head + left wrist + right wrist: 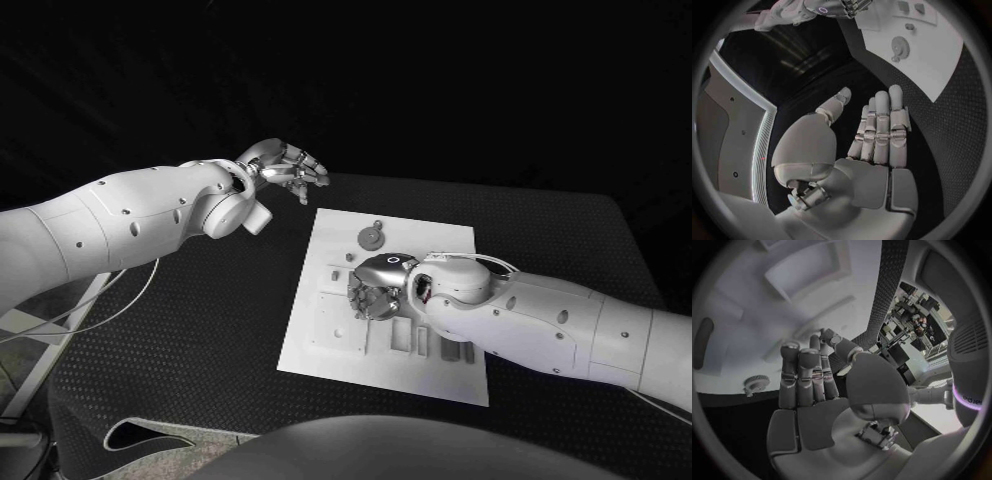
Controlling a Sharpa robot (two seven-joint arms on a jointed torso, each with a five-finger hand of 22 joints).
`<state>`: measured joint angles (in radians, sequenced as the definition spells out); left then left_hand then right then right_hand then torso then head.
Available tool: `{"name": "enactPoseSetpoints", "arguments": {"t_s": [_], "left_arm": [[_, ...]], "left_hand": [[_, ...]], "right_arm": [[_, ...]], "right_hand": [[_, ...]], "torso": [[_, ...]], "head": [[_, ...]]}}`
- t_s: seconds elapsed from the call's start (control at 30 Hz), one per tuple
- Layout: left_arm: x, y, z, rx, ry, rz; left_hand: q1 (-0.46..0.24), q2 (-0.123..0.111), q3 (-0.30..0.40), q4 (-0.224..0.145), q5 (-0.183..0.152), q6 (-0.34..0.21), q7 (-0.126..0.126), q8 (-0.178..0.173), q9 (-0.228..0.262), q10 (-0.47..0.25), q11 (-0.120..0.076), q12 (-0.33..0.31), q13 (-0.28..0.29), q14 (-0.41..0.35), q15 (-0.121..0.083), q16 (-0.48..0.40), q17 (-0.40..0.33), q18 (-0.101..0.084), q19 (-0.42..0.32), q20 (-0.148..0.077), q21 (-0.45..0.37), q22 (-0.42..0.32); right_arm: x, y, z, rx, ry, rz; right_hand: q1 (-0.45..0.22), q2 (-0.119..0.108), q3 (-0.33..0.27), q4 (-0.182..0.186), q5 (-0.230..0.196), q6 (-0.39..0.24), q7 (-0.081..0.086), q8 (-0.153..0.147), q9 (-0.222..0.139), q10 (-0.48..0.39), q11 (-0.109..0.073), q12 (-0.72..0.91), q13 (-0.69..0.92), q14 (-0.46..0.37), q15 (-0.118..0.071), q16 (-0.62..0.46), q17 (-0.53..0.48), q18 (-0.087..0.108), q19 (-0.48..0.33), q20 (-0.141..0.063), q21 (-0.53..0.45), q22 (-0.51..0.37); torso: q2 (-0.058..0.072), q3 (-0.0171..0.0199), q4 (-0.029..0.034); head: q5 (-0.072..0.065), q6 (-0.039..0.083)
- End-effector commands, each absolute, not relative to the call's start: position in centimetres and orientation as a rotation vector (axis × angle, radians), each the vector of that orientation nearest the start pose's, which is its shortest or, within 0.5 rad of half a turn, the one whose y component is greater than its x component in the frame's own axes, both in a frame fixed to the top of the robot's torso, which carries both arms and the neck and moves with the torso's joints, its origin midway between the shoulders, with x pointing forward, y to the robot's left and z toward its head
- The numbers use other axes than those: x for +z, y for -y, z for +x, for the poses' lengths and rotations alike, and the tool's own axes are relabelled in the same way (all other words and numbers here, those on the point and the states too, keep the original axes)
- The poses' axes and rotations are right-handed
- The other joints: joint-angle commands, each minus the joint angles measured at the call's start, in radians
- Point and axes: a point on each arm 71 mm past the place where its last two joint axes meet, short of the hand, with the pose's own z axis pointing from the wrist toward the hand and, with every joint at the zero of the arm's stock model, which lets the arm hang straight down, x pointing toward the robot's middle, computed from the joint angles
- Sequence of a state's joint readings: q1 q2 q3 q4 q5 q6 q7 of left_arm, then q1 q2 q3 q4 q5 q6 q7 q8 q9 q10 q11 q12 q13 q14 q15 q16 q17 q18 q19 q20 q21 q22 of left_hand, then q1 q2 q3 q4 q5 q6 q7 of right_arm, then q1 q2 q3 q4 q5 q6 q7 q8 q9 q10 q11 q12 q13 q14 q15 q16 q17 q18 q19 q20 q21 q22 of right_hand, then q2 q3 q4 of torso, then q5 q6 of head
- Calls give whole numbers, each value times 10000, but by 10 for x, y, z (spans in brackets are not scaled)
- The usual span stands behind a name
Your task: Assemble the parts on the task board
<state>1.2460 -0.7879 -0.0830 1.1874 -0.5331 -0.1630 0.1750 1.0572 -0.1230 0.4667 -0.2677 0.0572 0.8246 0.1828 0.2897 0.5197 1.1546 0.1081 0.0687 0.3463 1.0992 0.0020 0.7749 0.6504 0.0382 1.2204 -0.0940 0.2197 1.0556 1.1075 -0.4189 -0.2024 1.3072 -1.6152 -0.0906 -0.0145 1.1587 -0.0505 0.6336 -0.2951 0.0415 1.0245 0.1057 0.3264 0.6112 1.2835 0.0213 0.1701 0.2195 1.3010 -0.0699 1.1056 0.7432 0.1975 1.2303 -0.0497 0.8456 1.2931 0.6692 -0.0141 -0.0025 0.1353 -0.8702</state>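
Table (202, 330): black, textured top; carries the task board near its middle.

Task board (433, 240): white rectangular plate lying flat, with shallow recesses and slots across its surface; it is the landmark for every entry below. Also seen in the left wrist view (942, 60) and close under the palm in the right wrist view (748, 315).

Right hand (378, 287): over the middle of the task board, palm turned down toward it. In the right wrist view (807, 390) the fingers stand straight and side by side, thumb tip meeting the fingertips, palm bare; it pinches a small part between thumb and fingertip. Whether any fingertip touches the board cannot be told.

Left hand (286, 168): off the task board, just beyond its far left corner, above the black table. In the left wrist view (870, 140) the fingers are extended and close together, thumb spread aside, nothing in the palm.

Gear part (372, 236): small round toothed piece on the task board near its far edge, just beyond the right hand and apart from it. Also visible at (899, 46) and (756, 383).
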Motion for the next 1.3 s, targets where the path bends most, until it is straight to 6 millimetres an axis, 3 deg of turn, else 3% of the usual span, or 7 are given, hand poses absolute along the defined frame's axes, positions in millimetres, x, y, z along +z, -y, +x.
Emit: {"name": "enactPoseSetpoints", "arguments": {"t_s": [0.03,0.97,1.3], "left_arm": [[-196,-276,542,-10746,-17094,-6752],[-196,-274,542,-10780,-17154,-6743],[-196,-275,542,-10770,-17150,-6749]], "left_hand": [[75,10,-48,22,-7,-16,77,53,-16,-57,29,12,17,5,4,-40,18,477,71,-15,-47,17],[77,11,-48,27,-7,-27,78,74,-26,-64,31,10,21,6,5,-55,37,476,71,-15,-56,21],[79,10,-49,27,-7,-30,78,81,-29,-65,31,10,22,7,5,-60,44,476,71,-15,-59,23]], "right_arm": [[-299,36,436,7968,-19377,-7044],[-307,30,435,7610,-19499,-7343],[-307,29,431,7741,-19596,-7492]], "right_hand": [[39,100,30,10,68,-9,60,29,23,267,161,-3,-8,-112,-51,9,-15,643,-11,-72,-50,11],[23,91,18,13,68,-43,72,14,48,240,170,-35,18,-123,-44,9,-34,643,-22,-73,-61,23],[17,73,13,10,68,-59,77,4,54,219,178,-55,26,-128,-35,9,-42,643,-32,-73,-67,29]], "torso": [[3,10,-7],[2,-10,5],[-1,1,-6]], "head": [[9,-12],[-32,-21],[-25,-24]]}}
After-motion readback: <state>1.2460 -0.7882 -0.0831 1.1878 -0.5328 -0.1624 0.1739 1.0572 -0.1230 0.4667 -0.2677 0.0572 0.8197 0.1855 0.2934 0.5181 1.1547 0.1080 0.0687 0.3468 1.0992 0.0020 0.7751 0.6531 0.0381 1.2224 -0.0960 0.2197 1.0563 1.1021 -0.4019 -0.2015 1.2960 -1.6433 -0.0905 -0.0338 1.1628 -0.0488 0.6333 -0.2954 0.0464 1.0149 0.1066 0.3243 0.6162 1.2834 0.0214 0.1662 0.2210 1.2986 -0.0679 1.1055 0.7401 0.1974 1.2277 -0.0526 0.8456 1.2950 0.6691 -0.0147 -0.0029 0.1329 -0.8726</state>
